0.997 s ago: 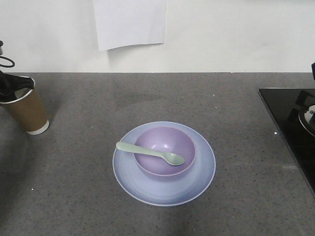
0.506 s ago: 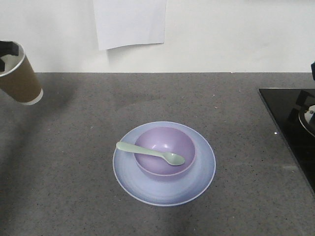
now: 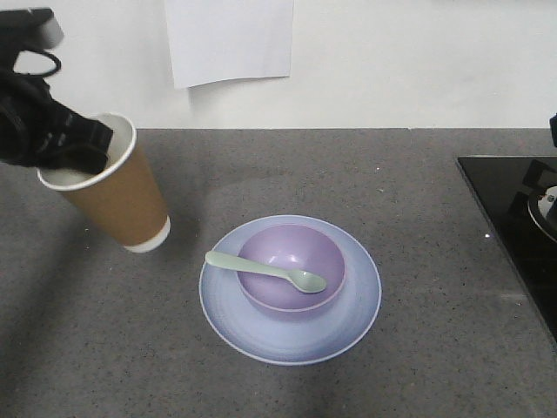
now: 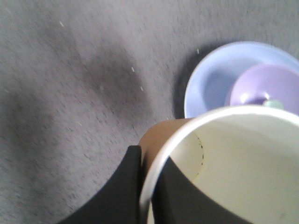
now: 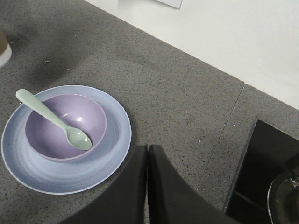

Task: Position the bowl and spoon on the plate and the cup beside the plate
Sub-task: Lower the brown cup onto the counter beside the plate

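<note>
The brown paper cup [image 3: 117, 196] hangs tilted just left of the plate, its white inside facing up. My left gripper [image 3: 83, 144] is shut on the cup's rim [image 4: 154, 168], with one finger inside the cup and one outside. The pale blue plate [image 3: 231, 326] lies mid-counter with the lavender bowl [image 3: 296, 244] on it. The mint spoon [image 3: 261, 269] rests across the bowl, scoop inside and handle over the left rim. In the right wrist view my right gripper [image 5: 147, 148] is shut and empty, right of the plate [image 5: 117, 140], bowl [image 5: 84, 114] and spoon [image 5: 51, 119].
A black cooktop [image 3: 513, 218] fills the counter's right side and shows at the lower right of the right wrist view [image 5: 261, 172]. A white wall with a paper sheet [image 3: 231, 39] closes off the back. The grey counter runs around the plate.
My left gripper lifted the cup off the counter at the far left and carried it right and nearer, to just left of the plate. Plate, bowl and spoon have not moved.
</note>
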Robot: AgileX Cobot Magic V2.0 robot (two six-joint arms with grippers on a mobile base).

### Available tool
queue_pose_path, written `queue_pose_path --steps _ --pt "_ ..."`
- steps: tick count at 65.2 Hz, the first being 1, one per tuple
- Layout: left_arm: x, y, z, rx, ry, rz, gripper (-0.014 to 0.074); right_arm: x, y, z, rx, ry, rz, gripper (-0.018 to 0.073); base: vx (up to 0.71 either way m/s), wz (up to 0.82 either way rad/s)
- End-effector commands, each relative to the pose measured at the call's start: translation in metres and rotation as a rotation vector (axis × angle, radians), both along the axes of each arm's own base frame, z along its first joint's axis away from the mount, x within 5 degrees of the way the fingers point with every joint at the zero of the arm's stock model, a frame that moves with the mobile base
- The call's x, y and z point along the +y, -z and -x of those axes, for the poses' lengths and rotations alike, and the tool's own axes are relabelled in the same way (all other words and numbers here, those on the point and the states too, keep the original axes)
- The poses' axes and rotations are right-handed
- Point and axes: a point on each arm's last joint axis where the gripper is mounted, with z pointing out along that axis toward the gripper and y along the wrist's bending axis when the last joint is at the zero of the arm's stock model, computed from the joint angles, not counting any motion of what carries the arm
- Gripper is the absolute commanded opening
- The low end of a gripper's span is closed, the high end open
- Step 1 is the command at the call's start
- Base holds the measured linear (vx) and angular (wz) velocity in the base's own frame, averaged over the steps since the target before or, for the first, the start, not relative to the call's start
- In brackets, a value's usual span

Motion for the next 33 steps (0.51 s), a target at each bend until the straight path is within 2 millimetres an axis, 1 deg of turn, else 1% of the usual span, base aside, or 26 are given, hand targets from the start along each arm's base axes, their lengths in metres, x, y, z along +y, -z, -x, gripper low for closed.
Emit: queue_pose_path --steps 1,9,16,33 --pt "-0.009 0.001 0.006 -0.043 0.009 0.037 -0.0006 -0.001 -0.012 0.001 -0.075 0.020 -0.043 -0.0005 0.00 0.00" --pt "-0.018 0.024 0.008 -0.011 0.023 0.032 -0.0006 -0.001 -0.012 0.001 -0.074 0.021 -0.045 -0.0005 0.00 0.00" --pt "-0.024 0.036 0.009 -0.009 0.028 0.031 -0.0006 -0.001 -0.012 0.001 -0.074 0.021 -0.045 -0.0005 0.00 0.00" --pt "-0.023 0.060 0.012 0.027 0.010 0.021 -0.0006 -0.001 -0.012 0.001 -0.073 0.022 -0.046 -0.0005 0.00 0.00"
